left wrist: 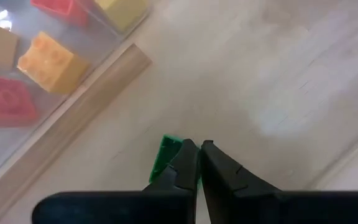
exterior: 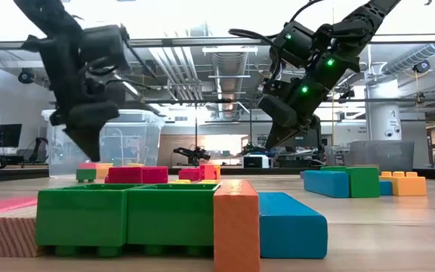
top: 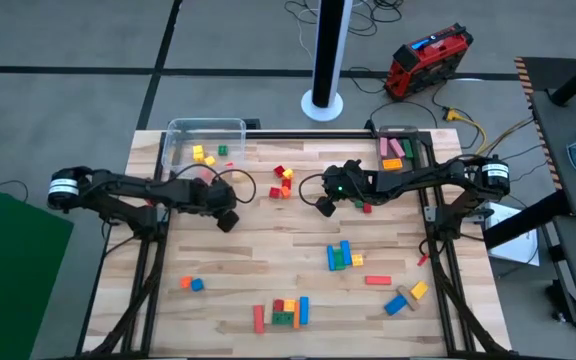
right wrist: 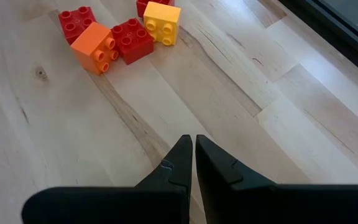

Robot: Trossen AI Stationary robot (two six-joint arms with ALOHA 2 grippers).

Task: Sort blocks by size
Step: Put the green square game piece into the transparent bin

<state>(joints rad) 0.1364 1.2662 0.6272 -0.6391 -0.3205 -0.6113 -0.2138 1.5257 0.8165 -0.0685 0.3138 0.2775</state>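
Both arms are between picks, the left gripper [top: 228,221] pinched together near the clear tub [top: 173,137], the right gripper [top: 324,207] likewise empty by the small red, orange and yellow blocks [right wrist: 120,32], probably next, needing its jaws opened.

bright, even overhead light | ceiling glare, low view | left wrist blurred

Two arms [top: 158,192], two tubs [top: 205,128], many scattered blocks [top: 344,256].
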